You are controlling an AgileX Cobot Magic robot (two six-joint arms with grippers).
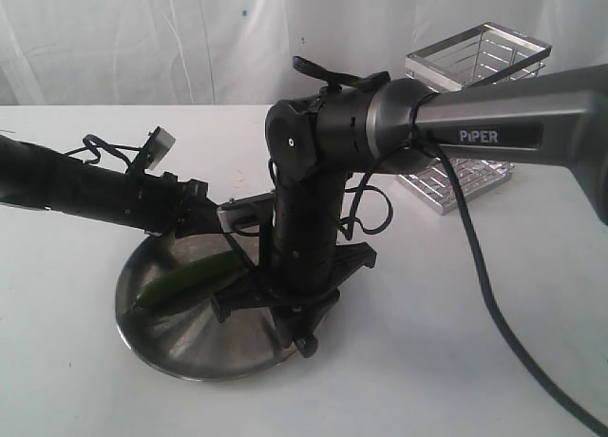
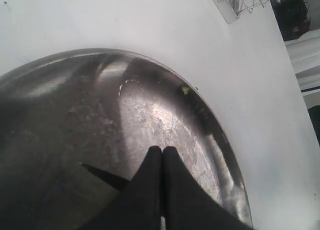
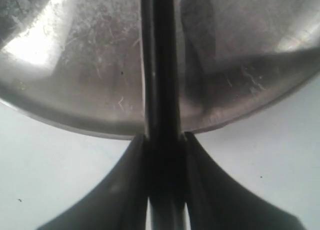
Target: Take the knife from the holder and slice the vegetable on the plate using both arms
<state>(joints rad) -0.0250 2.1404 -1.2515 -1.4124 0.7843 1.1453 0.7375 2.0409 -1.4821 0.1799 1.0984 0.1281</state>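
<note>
Two claws over the plate (image 1: 180, 347): right claw (image 3: 162, 140) pinching the knife (image 3: 161, 65), left claw (image 2: 162, 152) pressed together.

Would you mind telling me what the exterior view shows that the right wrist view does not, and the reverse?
Only the exterior view shows the vegetable lying on the plate, the wire holder behind, and the left gripper at the plate's far edge. Only the right wrist view shows the right gripper shut on the knife, its dark blade running out over the plate. Both show the steel plate and the white table.
</note>
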